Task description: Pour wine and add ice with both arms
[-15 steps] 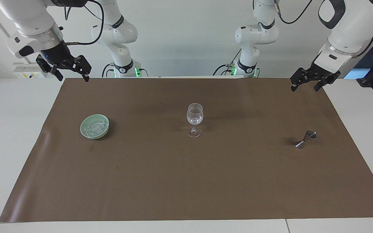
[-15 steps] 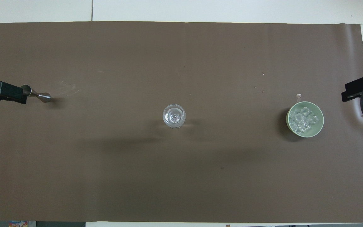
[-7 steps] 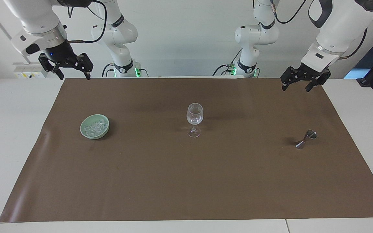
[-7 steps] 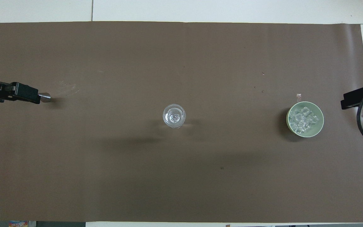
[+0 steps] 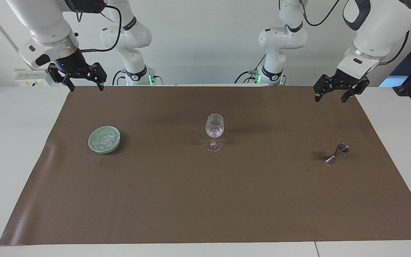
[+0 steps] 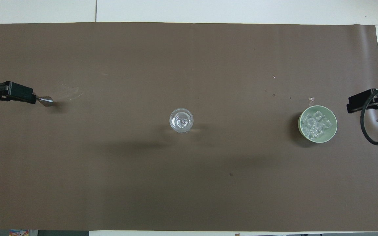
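Ice [image 6: 316, 125] heaped in bowl [image 5: 93, 144] toward right arm's end of mat [image 5: 205, 200]; glass [image 5: 214, 132] mid-mat, upright; jigger [image 5: 336, 154] toward left arm's end, upright. Right gripper [image 5: 82, 79] up over mat edge, jaws spread, empty; left gripper [image 5: 335, 91] same, up in air, spread, empty. Ice likely light, slick, hard; pinch single top cube across flat faces. Glass fragile, tippy; jigger light, grip waist.
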You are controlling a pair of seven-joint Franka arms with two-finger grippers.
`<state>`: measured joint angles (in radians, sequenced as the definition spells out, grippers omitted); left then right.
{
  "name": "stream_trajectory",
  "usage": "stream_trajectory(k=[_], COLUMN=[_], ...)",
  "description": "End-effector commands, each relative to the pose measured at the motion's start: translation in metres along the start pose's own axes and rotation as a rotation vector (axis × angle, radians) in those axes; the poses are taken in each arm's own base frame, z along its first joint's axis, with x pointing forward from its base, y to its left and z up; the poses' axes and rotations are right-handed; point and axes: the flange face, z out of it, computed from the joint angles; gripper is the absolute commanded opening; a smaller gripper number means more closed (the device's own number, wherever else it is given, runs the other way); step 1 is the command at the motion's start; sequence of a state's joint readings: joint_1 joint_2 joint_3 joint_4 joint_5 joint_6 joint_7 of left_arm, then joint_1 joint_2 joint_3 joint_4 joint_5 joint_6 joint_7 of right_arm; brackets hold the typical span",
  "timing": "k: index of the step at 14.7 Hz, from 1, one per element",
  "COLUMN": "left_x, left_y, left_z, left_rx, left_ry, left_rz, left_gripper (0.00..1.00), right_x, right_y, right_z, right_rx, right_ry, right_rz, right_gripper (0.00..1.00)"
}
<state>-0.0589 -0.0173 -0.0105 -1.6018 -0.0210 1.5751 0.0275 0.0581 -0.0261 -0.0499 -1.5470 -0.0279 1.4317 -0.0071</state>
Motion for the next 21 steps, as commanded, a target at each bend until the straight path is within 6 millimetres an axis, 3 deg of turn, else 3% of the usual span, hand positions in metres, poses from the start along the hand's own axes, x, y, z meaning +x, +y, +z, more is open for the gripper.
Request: stream_trajectory(k=[1, 10, 21], left_x=[-0.009, -0.013, -0.017], left_y=[-0.021, -0.020, -0.020], left_z=[0.001, 0.004, -0.004], left_rx=[0.012, 0.013, 0.013], left_ry=[-0.012, -0.007, -0.001], left_rz=[-0.026, -0.025, -0.028], left_gripper=[1.00, 1.00, 1.00], right_x=[-0.001, -0.005, -0.004], right_y=[0.004, 0.021, 0.018], right_z=[-0.003, 0.022, 0.019], right_rx=[0.008, 0.026, 0.025], right_ry=[0.011, 0.006, 0.017], right_rz=[-0.016, 0.030, 0.023], right_gripper=[1.00, 1.00, 1.00])
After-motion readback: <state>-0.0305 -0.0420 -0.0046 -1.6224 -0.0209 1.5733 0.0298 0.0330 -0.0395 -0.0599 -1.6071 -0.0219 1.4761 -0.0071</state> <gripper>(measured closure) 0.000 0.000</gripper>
